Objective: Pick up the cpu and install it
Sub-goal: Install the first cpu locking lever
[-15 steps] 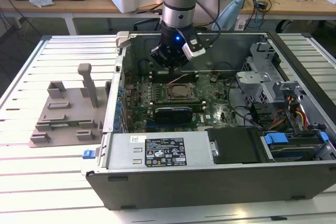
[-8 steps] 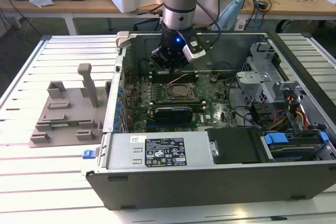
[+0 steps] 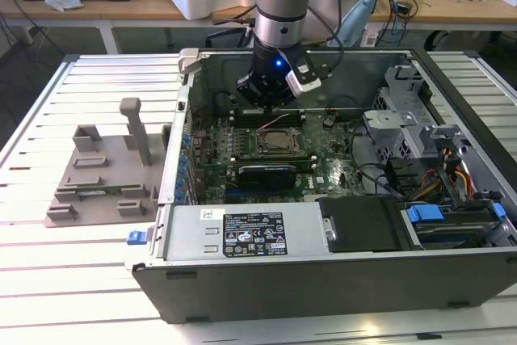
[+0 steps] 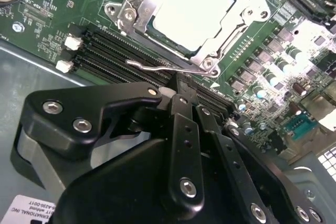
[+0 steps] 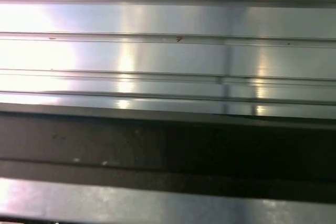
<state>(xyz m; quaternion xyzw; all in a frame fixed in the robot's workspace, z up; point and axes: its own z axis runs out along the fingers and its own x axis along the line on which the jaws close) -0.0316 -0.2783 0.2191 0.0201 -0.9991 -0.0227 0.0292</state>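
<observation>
The cpu (image 4: pixel 191 11) lies in the motherboard socket, its shiny silver top showing inside the metal socket frame (image 4: pixel 134 14). In the exterior view the socket (image 3: pixel 279 145) sits mid-board inside the open computer case. My gripper (image 3: pixel 271 107) hangs just behind the socket, low over the board. In the second wrist view its black fingers (image 4: pixel 184 124) run together toward their tips (image 4: pixel 176 94), shut with nothing between them. The tips are right beside the thin wire socket lever (image 4: pixel 157 69).
Black memory slots (image 4: pixel 121 51) run alongside the socket. The case walls (image 3: pixel 186 119) surround the board, with a power supply (image 3: pixel 242 236) in front and drive cages (image 3: pixel 420 143) on the exterior view's right. A grey fixture plate (image 3: pixel 105 175) lies on the slatted table (image 5: pixel 157 51).
</observation>
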